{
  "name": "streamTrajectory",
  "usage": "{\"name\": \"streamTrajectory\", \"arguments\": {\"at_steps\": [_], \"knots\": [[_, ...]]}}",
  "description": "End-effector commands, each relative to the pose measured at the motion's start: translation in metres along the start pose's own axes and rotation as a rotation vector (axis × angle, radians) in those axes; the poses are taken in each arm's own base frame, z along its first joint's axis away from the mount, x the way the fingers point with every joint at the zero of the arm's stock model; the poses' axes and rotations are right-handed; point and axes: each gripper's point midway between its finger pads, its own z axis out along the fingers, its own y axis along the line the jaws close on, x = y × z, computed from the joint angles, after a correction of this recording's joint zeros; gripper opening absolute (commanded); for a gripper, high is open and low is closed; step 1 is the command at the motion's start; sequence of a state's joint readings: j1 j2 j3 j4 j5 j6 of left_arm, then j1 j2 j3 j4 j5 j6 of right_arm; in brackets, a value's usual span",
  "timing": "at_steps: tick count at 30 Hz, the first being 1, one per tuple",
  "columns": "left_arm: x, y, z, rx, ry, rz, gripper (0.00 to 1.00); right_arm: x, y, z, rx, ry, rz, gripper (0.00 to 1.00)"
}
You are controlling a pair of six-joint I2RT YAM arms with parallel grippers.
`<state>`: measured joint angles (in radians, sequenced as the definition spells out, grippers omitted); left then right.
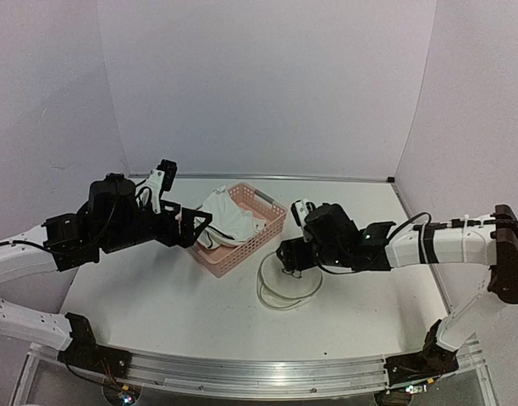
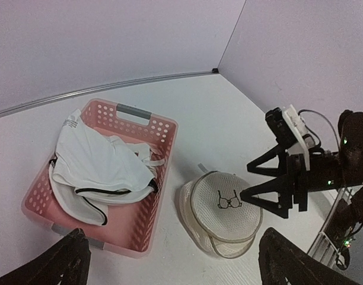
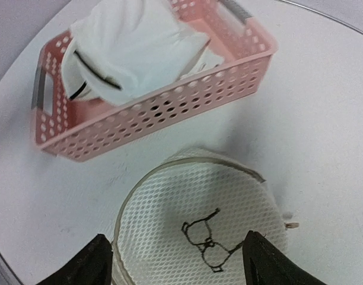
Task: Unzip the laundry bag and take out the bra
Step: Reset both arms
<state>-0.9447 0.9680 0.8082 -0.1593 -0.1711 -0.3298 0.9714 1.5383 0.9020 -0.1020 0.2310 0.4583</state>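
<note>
Work on the task looks nearly finished. From above, the bra [image 1: 229, 216] lies heaped in the pink slotted basket [image 1: 272, 230], and the round mesh laundry bag [image 1: 280, 292] sits on the desk [image 1: 157, 321] just beside it. The right claw [image 1: 286, 258] hangs over the bag's far edge, and the left claw [image 1: 198, 228] hovers at the basket's near-left rim.

The left wrist view shows its own fingers [image 2: 57, 261] spread fully, holding nothing. The bag's zip rim appears parted, its two halves offset.

The right wrist view shows both fingers [image 3: 89, 264] set wide either side of the bag, gripping nothing.

With the bra judged out of the bag, the next move calls for lifting both arms clear without snagging the mesh.
</note>
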Motion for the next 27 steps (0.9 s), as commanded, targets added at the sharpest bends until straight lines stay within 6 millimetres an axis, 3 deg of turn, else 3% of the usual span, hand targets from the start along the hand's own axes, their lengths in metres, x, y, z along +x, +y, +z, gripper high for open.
{"name": "streamTrajectory", "arguments": {"at_steps": [1,3,7,12,14,18,27], "knots": [[-0.027,0.006,0.004,-0.070,0.001,0.054,1.00,-0.042,-0.039,-0.020,0.097,-0.110,0.034,0.86],[-0.030,0.010,0.010,-0.087,0.022,0.057,0.99,-0.051,-0.057,-0.025,0.121,-0.128,0.062,0.97],[-0.041,0.032,0.019,-0.128,0.050,0.029,0.99,-0.063,-0.100,-0.041,0.158,-0.166,0.141,0.98],[-0.052,0.090,0.024,-0.205,0.065,-0.089,1.00,-0.071,-0.161,-0.074,0.207,-0.240,0.288,0.98],[-0.053,0.115,0.020,-0.263,0.059,-0.124,0.99,-0.071,-0.176,-0.091,0.235,-0.278,0.313,0.98],[-0.047,0.154,0.005,-0.351,0.038,-0.227,1.00,-0.069,-0.188,-0.123,0.297,-0.361,0.319,0.98],[-0.061,0.144,-0.054,-0.371,-0.113,-0.170,0.99,-0.052,-0.192,-0.161,0.309,-0.442,0.366,0.98]]}}
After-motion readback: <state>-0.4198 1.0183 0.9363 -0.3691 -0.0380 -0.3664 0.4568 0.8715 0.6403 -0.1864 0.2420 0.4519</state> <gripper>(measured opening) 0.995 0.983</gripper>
